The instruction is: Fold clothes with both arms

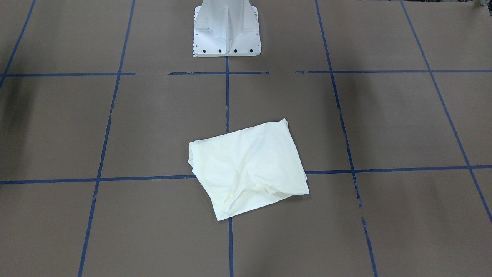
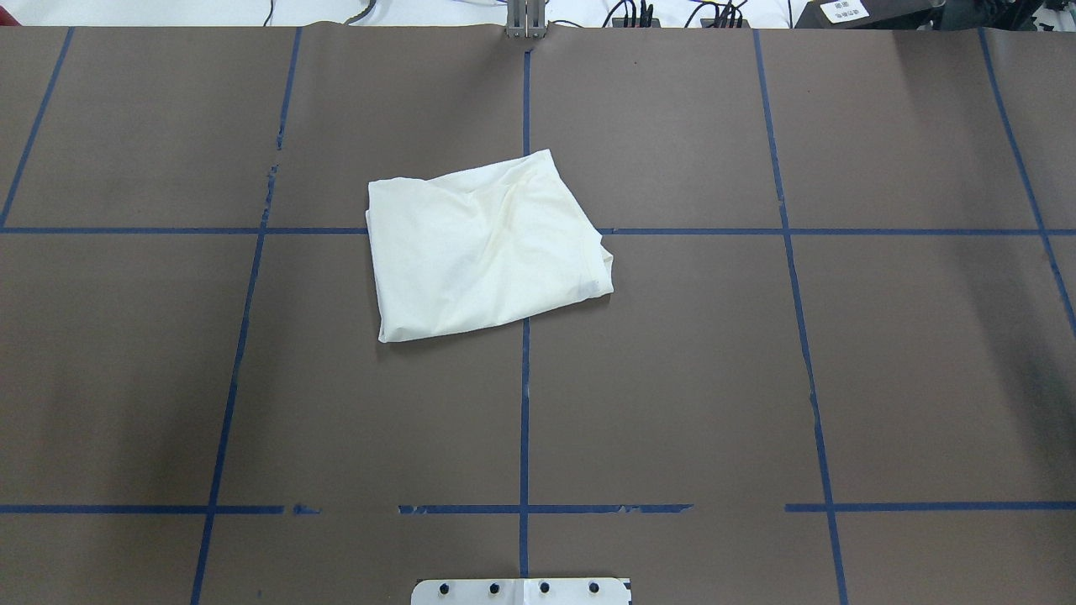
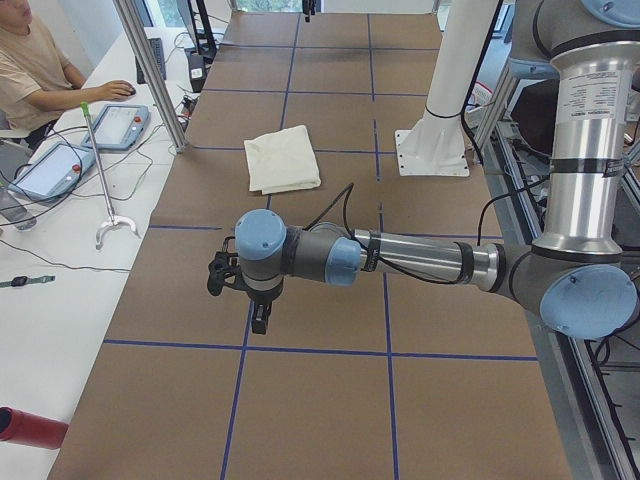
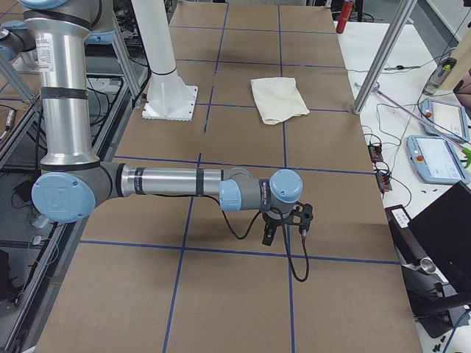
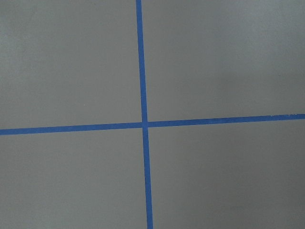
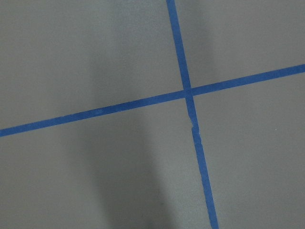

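Note:
The clothes (image 1: 248, 169) are a single cream-white shirt folded into a rough rectangle, plain side up, lying flat near the table's middle (image 2: 487, 248). No print shows on it. It also appears in both side views (image 3: 282, 160) (image 4: 278, 99). The left arm (image 3: 400, 262) reaches out low over the table's left end, its gripper (image 3: 259, 322) pointing down, far from the shirt. The right arm (image 4: 169, 182) mirrors it at the other end, its gripper (image 4: 267, 235) also pointing down. Open or shut I cannot tell for either gripper. Both wrist views hold only brown cover and blue tape.
The white pedestal base (image 1: 226, 38) stands behind the shirt. Blue tape lines (image 2: 524, 403) grid the brown table cover. Beside the table a person (image 3: 30, 60) sits at a white bench with teach pendants (image 3: 120, 125) and cables. A metal post (image 4: 383, 55) stands at the table edge.

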{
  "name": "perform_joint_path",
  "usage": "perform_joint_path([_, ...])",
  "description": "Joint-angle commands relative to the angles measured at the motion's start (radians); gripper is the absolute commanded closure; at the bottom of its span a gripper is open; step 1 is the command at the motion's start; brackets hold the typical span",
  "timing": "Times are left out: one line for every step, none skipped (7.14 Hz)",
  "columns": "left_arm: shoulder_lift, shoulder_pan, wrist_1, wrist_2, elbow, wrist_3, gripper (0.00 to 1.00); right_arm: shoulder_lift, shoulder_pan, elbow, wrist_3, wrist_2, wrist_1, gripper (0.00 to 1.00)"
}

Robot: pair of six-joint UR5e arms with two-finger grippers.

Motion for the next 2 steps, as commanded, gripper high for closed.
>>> perform_joint_path([-0.001, 0.001, 0.004, 0.0, -0.009, 0.0, 0.0, 0.03, 0.039, 0.034, -0.005, -0.048, 0.004, 0.0])
perform_joint_path([-0.005, 0.001, 0.004, 0.0, -0.018, 0.0, 0.0, 0.021, 0.039, 0.045, -0.007, -0.145, 0.036, 0.0])
